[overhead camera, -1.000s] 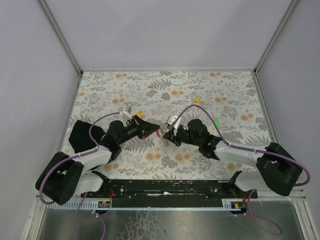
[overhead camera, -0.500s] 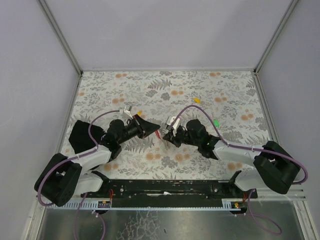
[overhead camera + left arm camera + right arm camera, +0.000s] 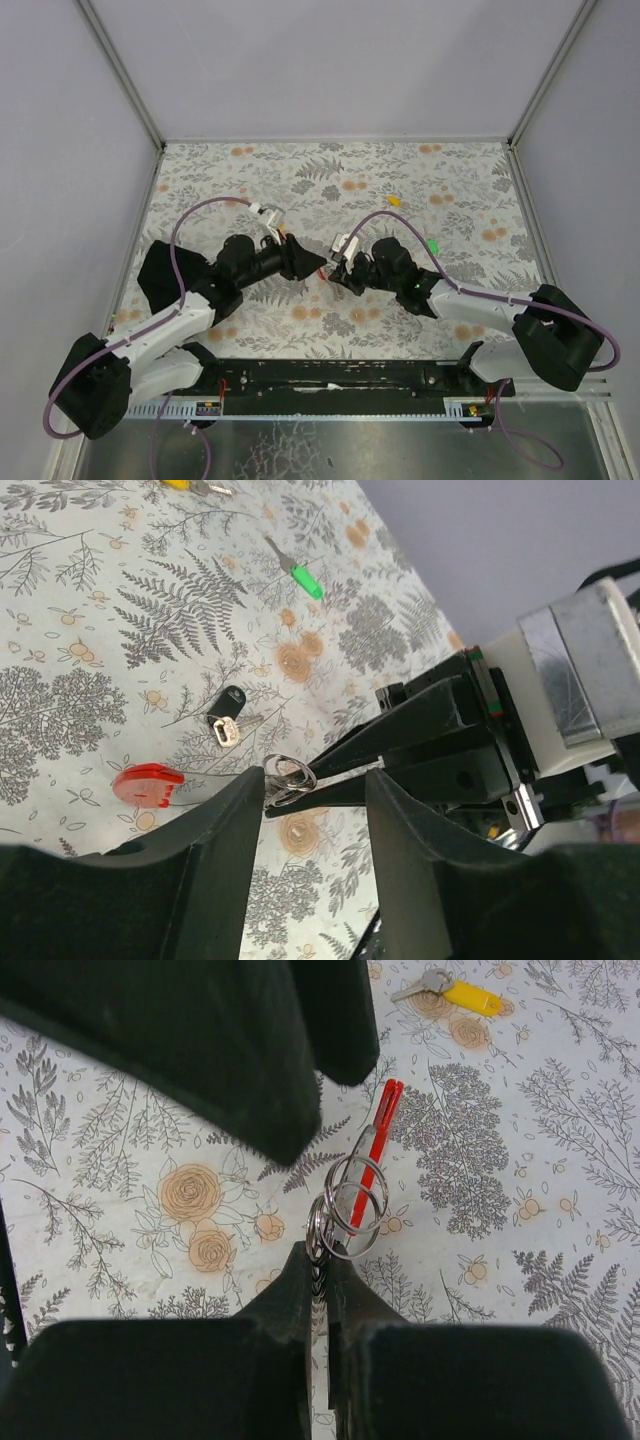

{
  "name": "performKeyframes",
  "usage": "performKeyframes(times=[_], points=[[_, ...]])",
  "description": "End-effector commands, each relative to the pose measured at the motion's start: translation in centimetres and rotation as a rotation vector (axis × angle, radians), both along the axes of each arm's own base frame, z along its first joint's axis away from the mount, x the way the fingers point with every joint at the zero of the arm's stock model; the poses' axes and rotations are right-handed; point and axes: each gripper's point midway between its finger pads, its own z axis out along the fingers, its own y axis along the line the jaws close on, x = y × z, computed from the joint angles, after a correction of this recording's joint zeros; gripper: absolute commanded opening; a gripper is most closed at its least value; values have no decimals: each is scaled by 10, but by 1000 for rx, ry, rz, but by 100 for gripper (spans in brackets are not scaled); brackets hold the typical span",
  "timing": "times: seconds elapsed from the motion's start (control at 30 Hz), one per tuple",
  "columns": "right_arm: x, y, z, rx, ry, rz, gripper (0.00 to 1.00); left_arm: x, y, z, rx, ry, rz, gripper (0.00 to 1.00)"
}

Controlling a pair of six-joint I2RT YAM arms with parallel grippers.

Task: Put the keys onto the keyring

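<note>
Top view: the keyring [image 3: 324,269] at centre is too small, so we can't split ring from tag.

Left wrist view: the yellow key [image 3: 180,483] at 12 o'clock is cut by the top edge and only a sliver shows. The red tag [image 3: 148,785] at 9 o'clock lies clear of the left gripper [image 3: 315,780]. That gripper's fingers [image 3: 215,870] are blurred and run off the bottom edge.

Right wrist view: the keyring's lower arc hides between the right gripper [image 3: 322,1255] fingers. The left gripper fills 11 o'clock, blurred and cropped at the top. The overlapping loops are sharp, so we can tell them apart.
</note>
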Motion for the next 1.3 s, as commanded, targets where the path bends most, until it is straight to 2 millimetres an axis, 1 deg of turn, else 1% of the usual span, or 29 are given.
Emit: performKeyframes(times=[0.0,0.1,0.23,0.4,0.6,0.7,0.83,0.93,1.03,1.13,1.27], points=[[6,2,23,-14,-61,12,0,3,-9,0,207,-184,-43,45],[6,0,24,-31,-70,15,0,3,-13,-7,321,-163,-53,47],[6,-2,25,-34,-80,14,0,1,-19,-11,412,-134,-80,49],[6,-4,26,-42,-88,9,0,4,-17,-21,523,-92,-64,50],[10,-5,25,-77,-123,-6,0,2,-20,-26,573,-29,-74,50],[14,-6,26,-114,-167,-16,0,3,-17,-25,572,-13,-38,50],[18,-5,31,-157,-260,-15,0,13,0,-13,495,-3,97,54],[20,-4,31,-183,-313,-7,0,16,12,-4,350,48,142,57],[17,3,26,-205,-379,36,0,18,27,-5,217,116,203,58],[13,12,14,-246,-431,77,0,18,43,-16,96,180,269,58],[9,26,-9,-352,-464,118,0,16,65,-40,46,234,368,59]])
